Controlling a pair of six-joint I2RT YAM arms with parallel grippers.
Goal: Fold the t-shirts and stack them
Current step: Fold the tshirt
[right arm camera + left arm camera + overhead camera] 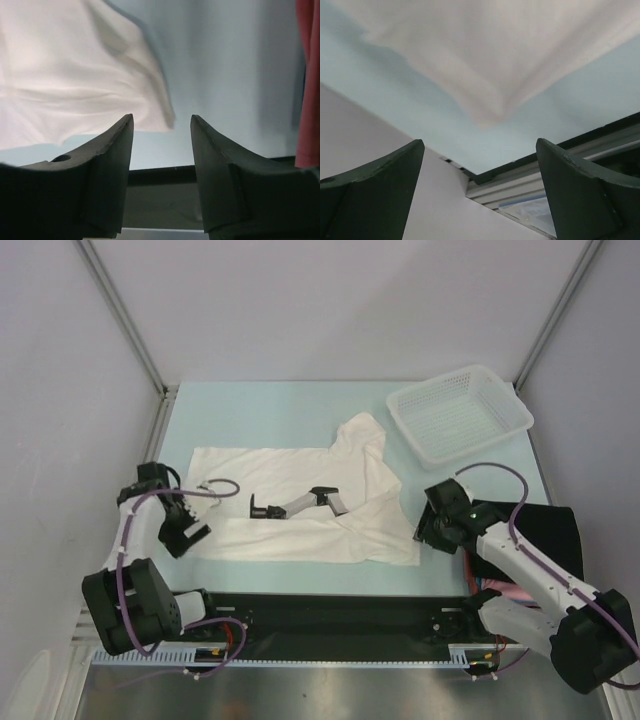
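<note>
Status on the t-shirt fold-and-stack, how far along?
Done: the black shirt lies folded at the right, with a pink shirt edge showing by it. In hand: nothing; the left gripper and right gripper are open, flanking the white t-shirt. Left: it lies spread out, not folded or stacked.

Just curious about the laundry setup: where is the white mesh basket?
In the top view, the basket sits at the table's far right corner, just right of the white t-shirt's sleeve.

The white t-shirt (300,535) is soft matt cloth, the table (260,410) smooth, the basket (470,420) white plastic mesh.
</note>
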